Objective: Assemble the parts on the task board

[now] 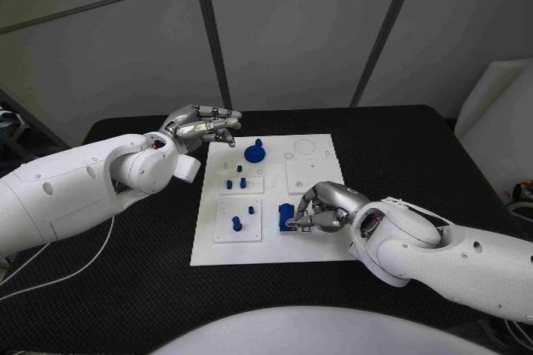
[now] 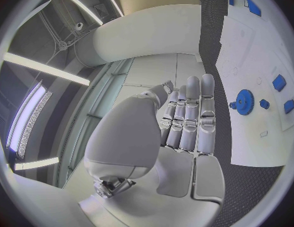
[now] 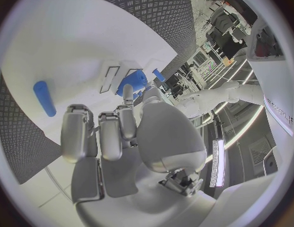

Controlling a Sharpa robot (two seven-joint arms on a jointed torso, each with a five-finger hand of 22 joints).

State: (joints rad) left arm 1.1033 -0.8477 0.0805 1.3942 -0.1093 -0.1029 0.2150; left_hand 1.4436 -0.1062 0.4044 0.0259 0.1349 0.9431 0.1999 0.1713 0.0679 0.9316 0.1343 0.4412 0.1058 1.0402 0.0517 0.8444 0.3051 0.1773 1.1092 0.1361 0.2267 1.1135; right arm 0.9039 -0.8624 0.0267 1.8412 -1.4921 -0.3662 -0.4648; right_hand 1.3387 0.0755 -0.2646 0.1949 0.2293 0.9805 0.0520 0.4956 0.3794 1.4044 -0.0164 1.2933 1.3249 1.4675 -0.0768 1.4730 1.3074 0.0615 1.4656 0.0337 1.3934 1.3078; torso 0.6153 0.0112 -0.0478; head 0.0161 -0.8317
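On desk (image 1: 133, 293), white task board (image 1: 222, 251) centre. Right hand (image 1: 320, 209) down at near right part of board, fingers by blue block (image 1: 286, 215). Left hand (image 1: 202, 127) hovers off far left corner, fingers loosely curled, empty. Blue gear (image 1: 256, 151) sits near far edge.

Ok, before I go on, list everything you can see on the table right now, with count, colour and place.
table: one, black, under everything.
task board: one, white, in the middle of the table.
gear: one, blue, at the board's far end, near the left hand.
pegs: a few small blue ones standing in the board's left column; exact count hard to tell.
block: one, blue, at the board's near right, against the right hand's fingers.
cable: one, white, on the table under the left arm.
left hand: silver, raised by the board's far left corner, fingers curled, nothing seen in it.
right hand: silver, on the board's near right, fingers by the block.
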